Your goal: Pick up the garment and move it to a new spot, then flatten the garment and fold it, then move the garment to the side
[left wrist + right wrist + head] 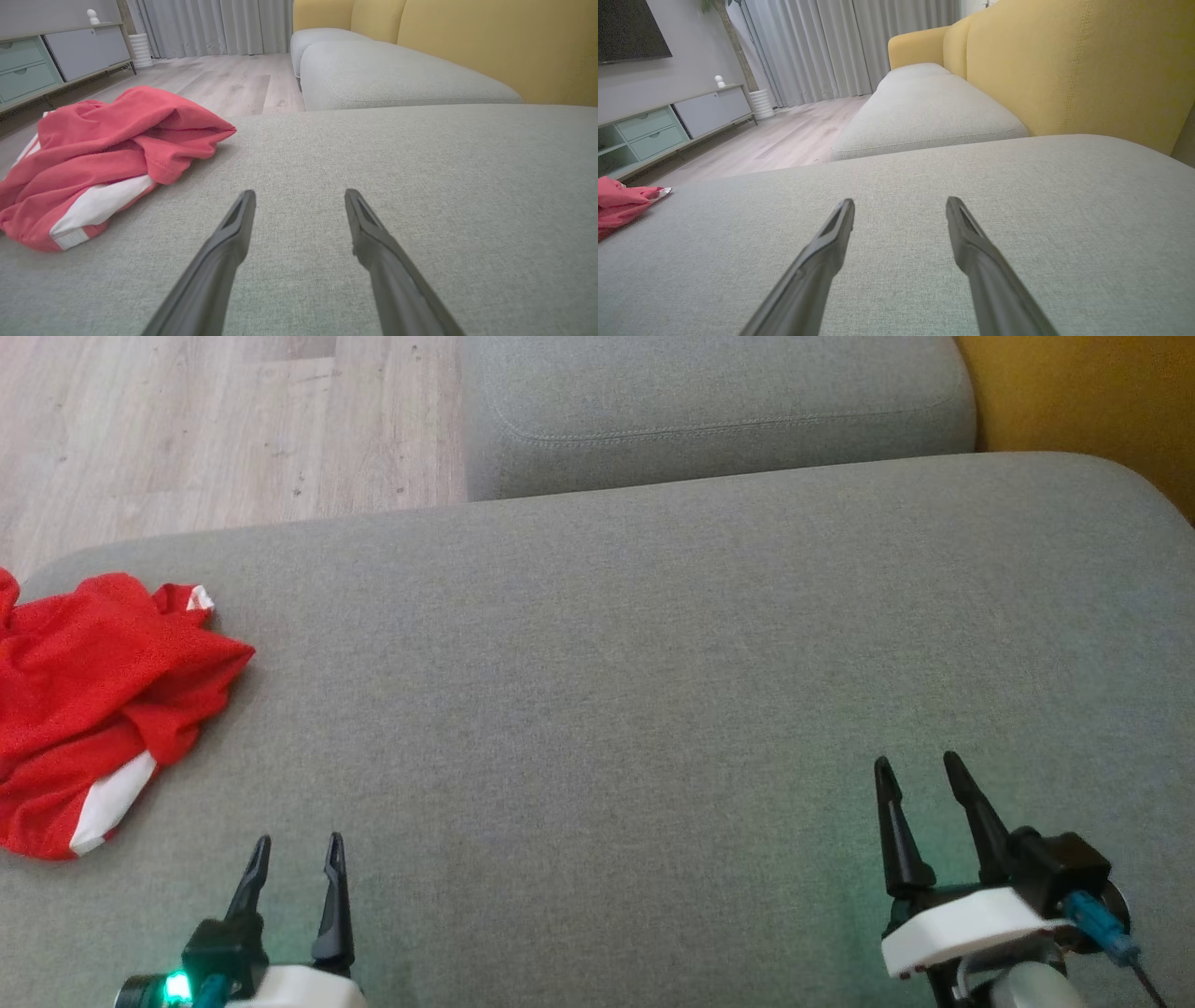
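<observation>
Grippers both released, nothing held. Left gripper [299, 842] sits at the near edge of the grey seat cushion [597, 644], toward the left side. Its fingers are spread wide over bare fabric. It hangs above the cushion, not touching it. Right gripper [917, 762] is at the same near edge, toward the right side, also spread and empty, well apart from the left one. Right wrist view has only plain cushion between its fingers.

Garment [93, 681] is red with white panels, crumpled in a loose heap at the left edge of the cushion, and part of it runs off frame. In the left wrist view it lies ahead and to the left of the fingers, near but apart. The right gripper is well apart from it.

Beyond the far edge are a second grey cushion [709, 411], wood floor [187, 429] at far left and the yellow backrest [1074, 392] at far right.

Step in hand looks like the first one, picking up the garment, with the grasp not yet begun. Middle of the cushion is open, a fair new spot.

Next move likely falls to the left arm, being nearer:
- swing toward the left edge
- come down on a raised fold
- close on a good bunch, not just the top layer

Cloth is thin and floppy, so it may trail or drag. Being close to the edge, it could slide off toward the floor.
</observation>
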You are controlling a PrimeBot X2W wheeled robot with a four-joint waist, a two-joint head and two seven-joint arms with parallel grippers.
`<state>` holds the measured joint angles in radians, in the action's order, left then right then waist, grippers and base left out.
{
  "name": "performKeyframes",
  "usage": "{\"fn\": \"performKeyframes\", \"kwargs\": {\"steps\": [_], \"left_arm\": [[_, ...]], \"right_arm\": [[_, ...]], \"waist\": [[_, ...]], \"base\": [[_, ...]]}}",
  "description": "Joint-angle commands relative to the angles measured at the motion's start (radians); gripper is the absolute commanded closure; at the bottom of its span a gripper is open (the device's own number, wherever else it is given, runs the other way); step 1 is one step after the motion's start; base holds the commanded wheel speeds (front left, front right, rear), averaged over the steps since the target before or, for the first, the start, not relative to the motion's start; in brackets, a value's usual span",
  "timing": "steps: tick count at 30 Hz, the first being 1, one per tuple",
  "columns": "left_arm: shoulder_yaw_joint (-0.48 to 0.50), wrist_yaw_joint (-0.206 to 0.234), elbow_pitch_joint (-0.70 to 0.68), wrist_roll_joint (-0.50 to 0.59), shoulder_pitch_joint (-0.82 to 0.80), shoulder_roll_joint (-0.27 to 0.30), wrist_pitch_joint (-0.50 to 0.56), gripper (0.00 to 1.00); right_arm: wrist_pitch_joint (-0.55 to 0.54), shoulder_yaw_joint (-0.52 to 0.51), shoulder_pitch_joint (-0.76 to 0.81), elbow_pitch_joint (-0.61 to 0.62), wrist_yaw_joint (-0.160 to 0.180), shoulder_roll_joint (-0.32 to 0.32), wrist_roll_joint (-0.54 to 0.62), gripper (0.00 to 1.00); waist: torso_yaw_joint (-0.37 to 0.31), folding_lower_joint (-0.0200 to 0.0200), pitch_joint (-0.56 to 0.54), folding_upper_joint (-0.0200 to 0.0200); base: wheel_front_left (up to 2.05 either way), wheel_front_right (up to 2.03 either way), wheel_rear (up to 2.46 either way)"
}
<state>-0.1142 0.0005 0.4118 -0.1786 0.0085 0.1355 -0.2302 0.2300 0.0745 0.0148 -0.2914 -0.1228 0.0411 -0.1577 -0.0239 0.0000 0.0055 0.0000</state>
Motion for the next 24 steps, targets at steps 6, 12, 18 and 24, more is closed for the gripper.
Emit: {"fn": "performKeyframes", "kwargs": {"steps": [6, 12, 18, 24], "left_arm": [[0.043, 0.02, -0.019, 0.067, -0.018, 0.013, -0.03, 0.0], [0.069, 0.018, -0.013, 0.041, -0.017, 0.002, -0.032, 0.0], [0.08, 0.005, -0.001, 0.017, -0.017, -0.006, -0.032, 0.0], [0.085, -0.006, 0.011, 0.004, -0.018, -0.01, -0.032, 0.0]], "right_arm": [[0.03, 0.024, -0.006, 0.002, -0.008, 0.009, 0.062, 0.0], [0.032, 0.023, -0.008, -0.012, -0.008, 0.009, 0.051, 0.0], [0.032, 0.02, -0.012, -0.018, -0.008, 0.009, 0.038, 0.0], [0.032, 0.018, -0.011, -0.021, -0.008, 0.009, 0.033, 0.0]], "waist": [[-0.001, 0.0, -0.001, 0.0], [-0.003, 0.0, 0.001, 0.0], [-0.004, 0.0, 0.003, 0.0], [-0.004, 0.0, 0.002, 0.0]], "base": [[0.0, 0.0, 0.0], [0.0, 0.0, 0.0], [0.0, 0.0, 0.0], [0.0, 0.0, 0.0]]}}
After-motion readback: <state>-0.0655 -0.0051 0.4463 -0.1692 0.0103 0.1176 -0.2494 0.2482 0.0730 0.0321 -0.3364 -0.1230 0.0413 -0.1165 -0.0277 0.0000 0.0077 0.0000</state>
